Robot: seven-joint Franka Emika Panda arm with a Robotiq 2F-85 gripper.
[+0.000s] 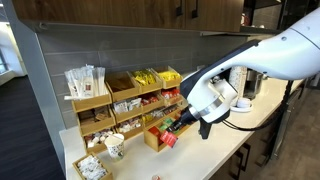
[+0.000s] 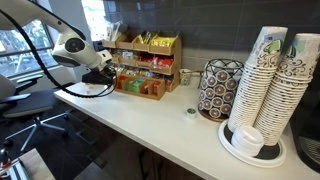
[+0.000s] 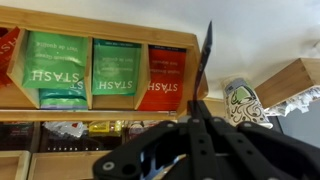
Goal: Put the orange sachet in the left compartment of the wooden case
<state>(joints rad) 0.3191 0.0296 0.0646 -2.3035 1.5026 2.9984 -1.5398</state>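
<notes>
Orange sachet (image 3: 206, 60): seen edge-on as a thin dark strip, pinched upright in the closed gripper (image 3: 200, 122) | held before the wooden case (image 3: 100, 38) | "STASH" is read on green packets (image 3: 48, 62) and red-orange packets (image 3: 165, 82) filed in its compartments | patterned paper cup (image 3: 240, 100) is seen beside the case

This is an office break nook. A wooden case (image 3: 100, 40) of Stash tea sachets (image 3: 115, 70) sits just ahead of my claw (image 3: 200, 115). Stacked paper cups (image 2: 270, 85) stand far along the counter (image 2: 150, 125), and an office chair (image 2: 30, 105) is behind.

wooden case (image 3: 100, 30) (matt), smooth sachets (image 3: 47, 65)
</notes>
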